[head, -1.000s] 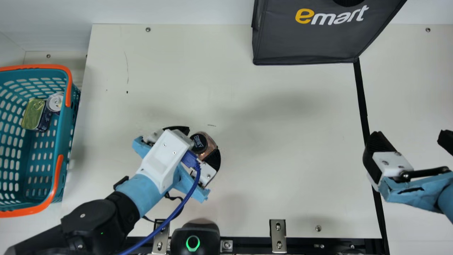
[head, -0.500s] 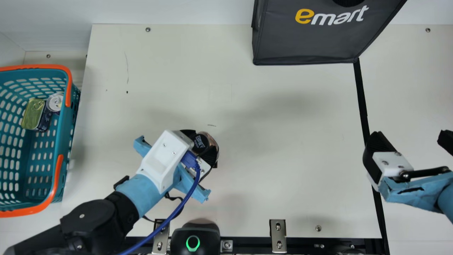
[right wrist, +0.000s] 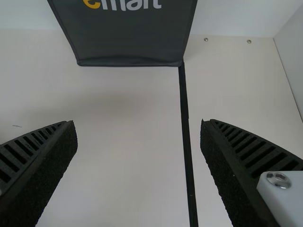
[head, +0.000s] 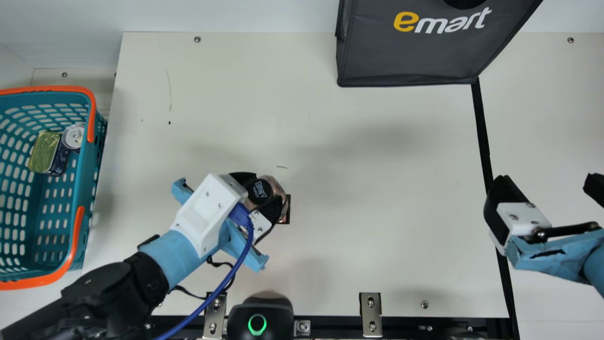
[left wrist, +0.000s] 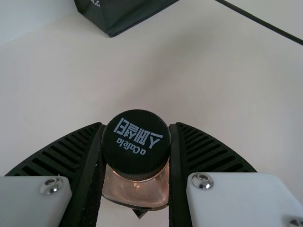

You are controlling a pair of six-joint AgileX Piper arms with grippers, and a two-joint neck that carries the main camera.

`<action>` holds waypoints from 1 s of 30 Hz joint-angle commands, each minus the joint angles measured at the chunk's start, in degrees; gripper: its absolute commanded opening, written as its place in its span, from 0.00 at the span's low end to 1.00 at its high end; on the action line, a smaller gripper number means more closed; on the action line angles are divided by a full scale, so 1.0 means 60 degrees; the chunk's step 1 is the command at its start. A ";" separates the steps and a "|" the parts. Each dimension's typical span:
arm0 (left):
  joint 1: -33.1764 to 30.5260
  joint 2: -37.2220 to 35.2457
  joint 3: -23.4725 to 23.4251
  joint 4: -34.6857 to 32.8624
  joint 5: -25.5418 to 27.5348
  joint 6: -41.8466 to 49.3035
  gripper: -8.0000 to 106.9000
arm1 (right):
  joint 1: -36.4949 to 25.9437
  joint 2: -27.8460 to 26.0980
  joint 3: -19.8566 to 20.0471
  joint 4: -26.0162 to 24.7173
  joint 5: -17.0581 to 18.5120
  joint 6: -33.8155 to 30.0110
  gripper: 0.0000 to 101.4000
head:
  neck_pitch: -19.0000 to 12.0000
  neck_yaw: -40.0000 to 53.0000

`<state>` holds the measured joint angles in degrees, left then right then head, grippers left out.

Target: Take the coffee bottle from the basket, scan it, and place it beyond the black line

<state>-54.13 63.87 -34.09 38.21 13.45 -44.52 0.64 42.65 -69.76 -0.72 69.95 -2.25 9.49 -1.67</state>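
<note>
Black-ribbed left end effector point(head: 263, 193) clasps round-capped bottle point(left wrist: 136, 144).

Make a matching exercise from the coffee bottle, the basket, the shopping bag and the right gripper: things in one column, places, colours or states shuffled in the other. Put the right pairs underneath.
Things
1. Coffee bottle
2. Basket
3. Shopping bag
4. Right gripper

Places, colours or states
A. Dark grey
B. Open
C. Held by the left gripper
D. Teal and orange

Right pairs: 1-C, 2-D, 3-A, 4-B
</note>
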 commanded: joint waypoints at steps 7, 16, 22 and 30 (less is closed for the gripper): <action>0.0041 -0.0189 0.0144 -0.1722 -0.0355 0.2165 0.16 | 0.0000 0.0000 0.0000 0.0000 0.0000 0.0000 0.90 | -0.0262 0.0015; 0.0048 -0.0568 0.0155 -0.3613 -0.0169 0.4567 0.16 | 0.0000 0.0000 0.0000 0.0000 0.0000 0.0000 0.90 | -0.0262 0.0015; 0.0067 -0.0890 0.0028 -0.5203 0.0265 0.6389 0.16 | 0.0000 0.0000 0.0000 0.0000 0.0000 0.0000 0.90 | -0.0262 0.0015; 0.0574 -0.1188 -0.0407 -0.7757 0.1093 0.9139 0.16 | 0.0000 0.0000 0.0000 0.0000 0.0000 0.0000 0.90 | -0.0262 0.0015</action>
<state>-51.26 56.79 -36.20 -2.35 19.25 3.51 0.64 42.65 -69.76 -0.72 69.95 -2.25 9.49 -1.67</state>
